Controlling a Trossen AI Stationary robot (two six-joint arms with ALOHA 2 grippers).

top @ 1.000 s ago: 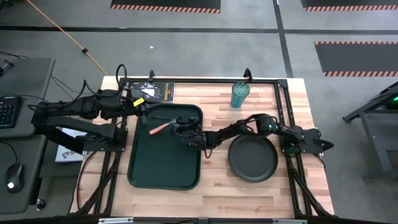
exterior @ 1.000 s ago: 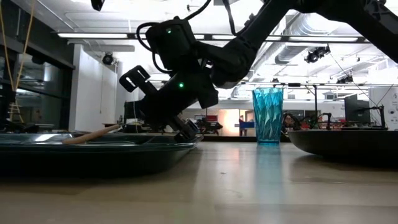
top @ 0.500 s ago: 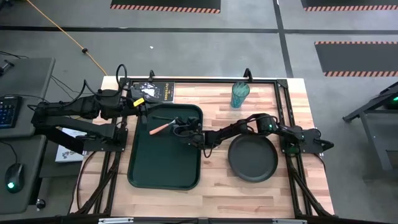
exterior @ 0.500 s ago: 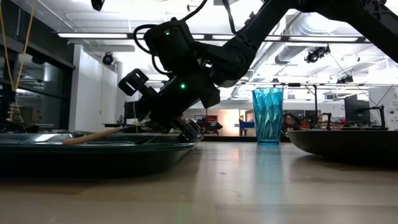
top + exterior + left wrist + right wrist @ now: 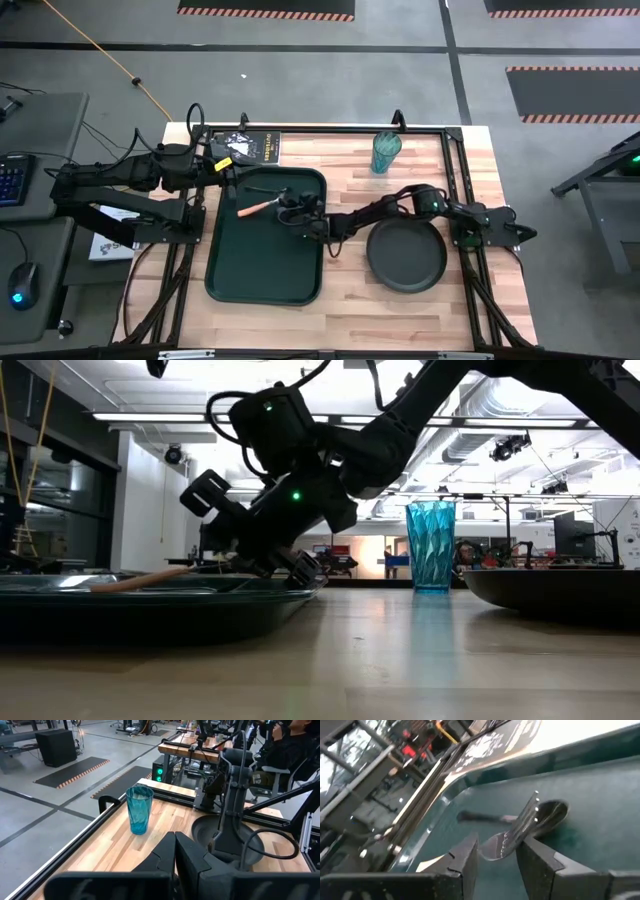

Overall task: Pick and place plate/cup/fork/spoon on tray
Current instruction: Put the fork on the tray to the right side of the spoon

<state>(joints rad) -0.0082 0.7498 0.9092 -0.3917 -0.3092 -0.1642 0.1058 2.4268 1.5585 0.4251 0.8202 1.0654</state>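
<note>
A light wooden desk (image 5: 390, 300) with a black metal frame is set on a grey concrete floor (image 5: 330, 80). Dark floor mats (image 5: 570, 92) edged with orange-striped tape are laid beyond it. A keyboard (image 5: 10, 180) and mouse (image 5: 20, 284) are seen on a side table. Ceiling strip lights (image 5: 150, 417), ducts (image 5: 500, 400) and far workbenches are shown behind; a seated person (image 5: 290, 750) is partly visible.
</note>
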